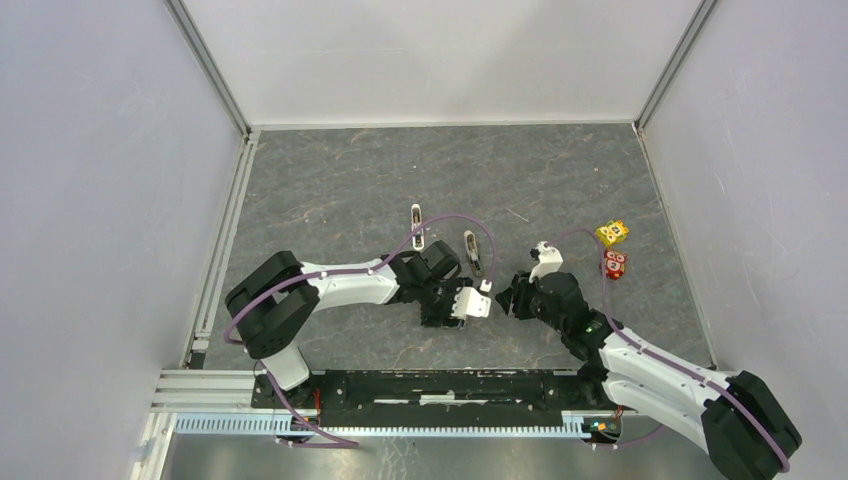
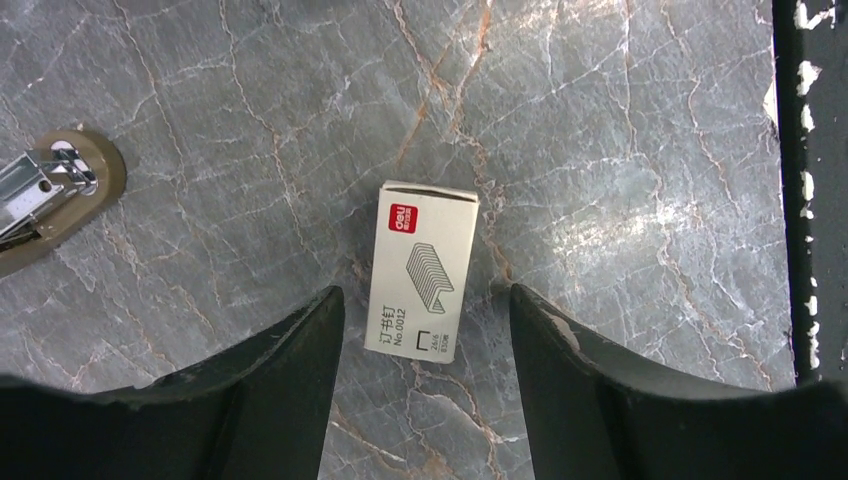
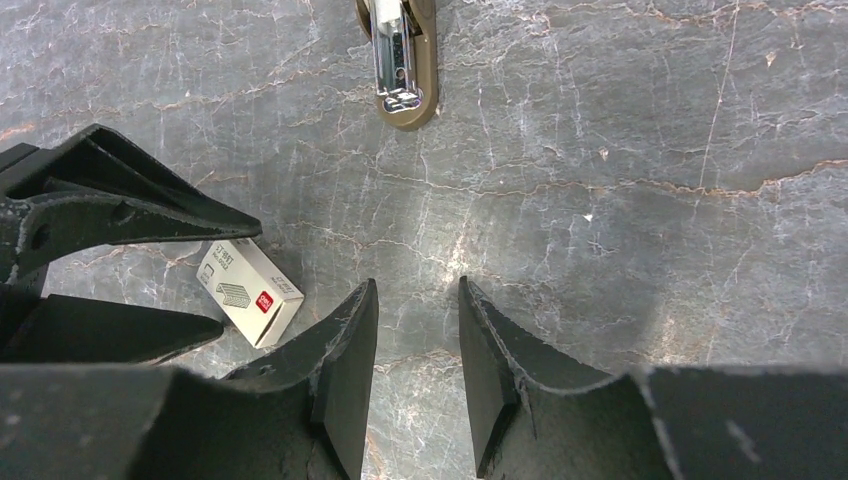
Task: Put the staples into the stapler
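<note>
Right now the small white staple box (image 2: 422, 270) lies flat on the grey table (image 2: 650, 150), between the wide-open fingers (image 2: 270, 380) of the left gripper (image 2: 425, 297), which do not touch it. The right gripper (image 3: 417, 288) is partly open, holding nothing. The stapler (image 3: 398, 60) lies nearby.

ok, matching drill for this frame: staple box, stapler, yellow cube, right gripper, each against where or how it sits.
Things:
1. staple box
2. stapler
3. yellow cube
4. right gripper

Place or state:
A. open, over bare table
B. near the table's right edge, next to the red cube
C. lying flat between the open fingers of the left gripper
D. shiny metal on a tan base, farther out than both grippers

Pairs: 1-C, 2-D, 3-B, 4-A
</note>
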